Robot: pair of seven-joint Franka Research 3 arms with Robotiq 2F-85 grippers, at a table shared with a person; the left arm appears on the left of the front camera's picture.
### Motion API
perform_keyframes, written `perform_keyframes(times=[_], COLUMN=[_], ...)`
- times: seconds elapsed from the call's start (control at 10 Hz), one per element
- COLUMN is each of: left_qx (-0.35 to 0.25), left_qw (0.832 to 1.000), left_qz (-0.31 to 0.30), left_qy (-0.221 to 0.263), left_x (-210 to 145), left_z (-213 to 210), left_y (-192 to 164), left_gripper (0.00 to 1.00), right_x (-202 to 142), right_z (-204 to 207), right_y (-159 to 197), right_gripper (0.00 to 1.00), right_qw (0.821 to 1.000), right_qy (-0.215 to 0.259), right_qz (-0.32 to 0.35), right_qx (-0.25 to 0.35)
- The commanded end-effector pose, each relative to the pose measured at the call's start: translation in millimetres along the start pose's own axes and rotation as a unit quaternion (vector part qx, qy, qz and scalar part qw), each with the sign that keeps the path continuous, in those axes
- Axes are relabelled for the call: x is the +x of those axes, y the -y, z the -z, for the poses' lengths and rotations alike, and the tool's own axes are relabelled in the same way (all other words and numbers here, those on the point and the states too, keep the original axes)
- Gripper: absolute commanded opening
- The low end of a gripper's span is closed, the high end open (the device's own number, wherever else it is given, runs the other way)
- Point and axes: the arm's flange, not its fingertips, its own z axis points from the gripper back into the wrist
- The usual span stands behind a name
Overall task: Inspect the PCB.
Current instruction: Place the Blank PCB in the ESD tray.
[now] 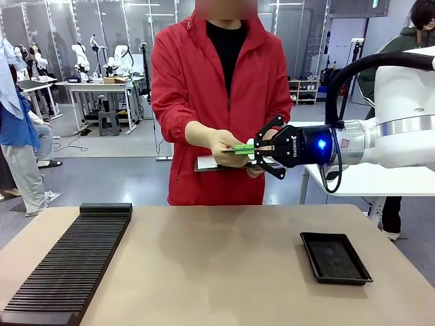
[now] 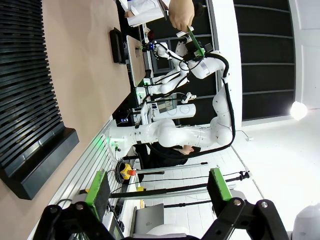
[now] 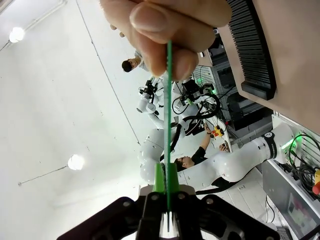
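One thin green circuit board (image 1: 242,148), clamped by the black right gripper (image 1: 259,151) and a person's hand (image 1: 224,145), hangs clear above the tan table's (image 1: 217,258) far edge.

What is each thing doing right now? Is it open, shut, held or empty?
PCB, held in the air at both ends.
Right gripper, shut on PCB.
Left gripper, open, empty.
Hand, pinching PCB.
Tray, on table, empty.
Rack, on table, empty.

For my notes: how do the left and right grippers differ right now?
The left gripper has its fingers wide apart; the right gripper has them shut. The left holds nothing; the right clamps the PCB, also pinched by a person's hand. Both are black with green pads.
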Motion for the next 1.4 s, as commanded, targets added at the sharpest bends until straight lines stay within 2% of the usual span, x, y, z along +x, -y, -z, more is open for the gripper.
perform_keyframes(times=[0.0, 1.3], left_qx=[0.007, 0.007], left_qw=[1.0, 1.0], left_qz=[-0.003, -0.003], left_qy=[0.001, 0.001], left_x=[0.7, 0.7], left_z=[-0.7, -0.7], left_y=[1.3, 1.3], left_gripper=[1.0, 1.0], right_x=[-0.7, -0.7], right_z=[0.0, 0.0], right_y=[-2.0, -2.0], right_gripper=[0.0, 0.0], right_qw=[1.0, 1.0], right_qy=[0.0, 0.0], right_qz=[-0.002, -0.002], right_qx=[0.001, 0.001])
